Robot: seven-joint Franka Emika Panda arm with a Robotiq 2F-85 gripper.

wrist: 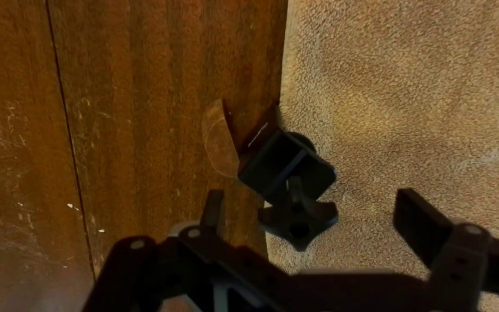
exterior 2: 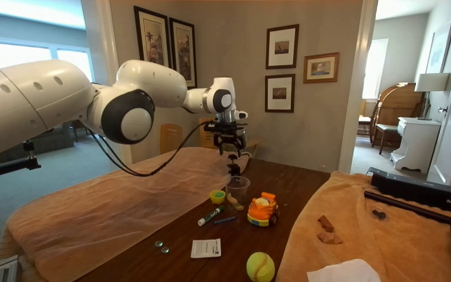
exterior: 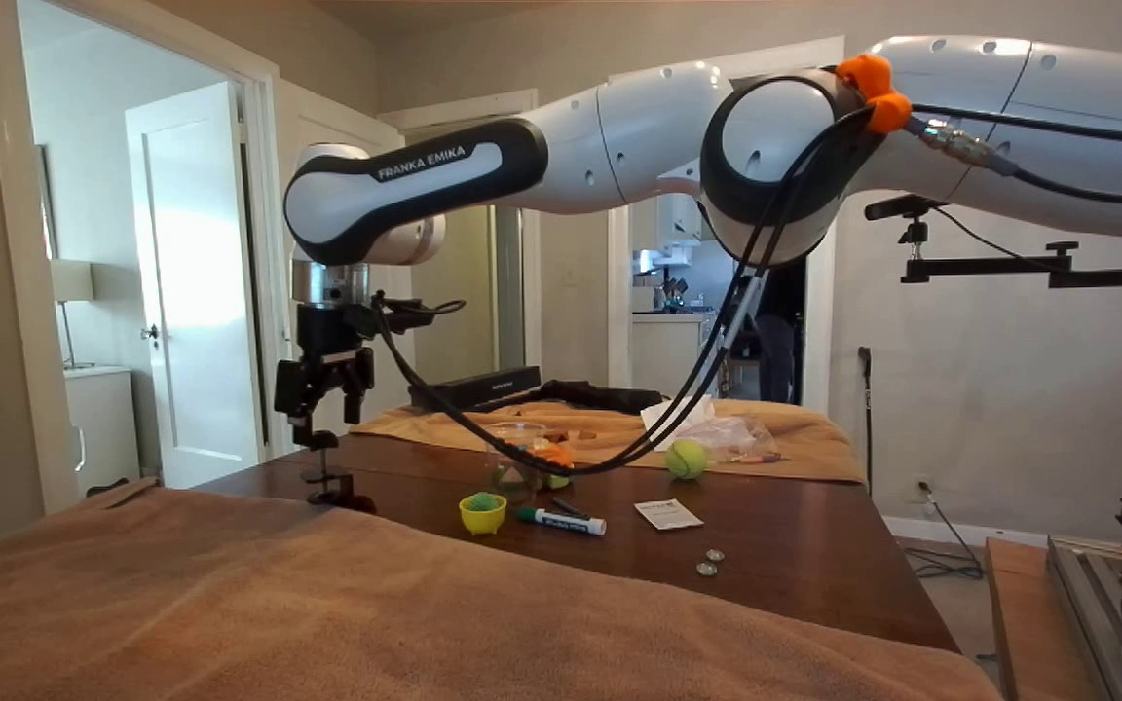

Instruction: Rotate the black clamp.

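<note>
The black clamp (exterior: 325, 492) stands upright on the brown table beside the towel's edge, with its knob on top. It also shows in an exterior view (exterior 2: 233, 169), behind the clear cup. In the wrist view, the clamp's square body (wrist: 286, 167) sits beyond its four-lobed knob (wrist: 298, 221). My gripper (exterior: 329, 421) is open and points down just above the knob; it also shows in an exterior view (exterior 2: 230, 152). In the wrist view, the open gripper (wrist: 314, 212) has the knob between its fingers, nearer the left finger. No contact is visible.
A tan towel (exterior: 327, 604) lies beside the clamp. A clear plastic cup (exterior 2: 237, 184), yellow cup (exterior 2: 217, 199), green marker (exterior 2: 210, 216), orange toy car (exterior 2: 262, 210), white packet (exterior 2: 206, 248) and tennis ball (exterior 2: 260, 267) stand or lie on the table. A cable loop (exterior: 561, 471) hangs from the arm.
</note>
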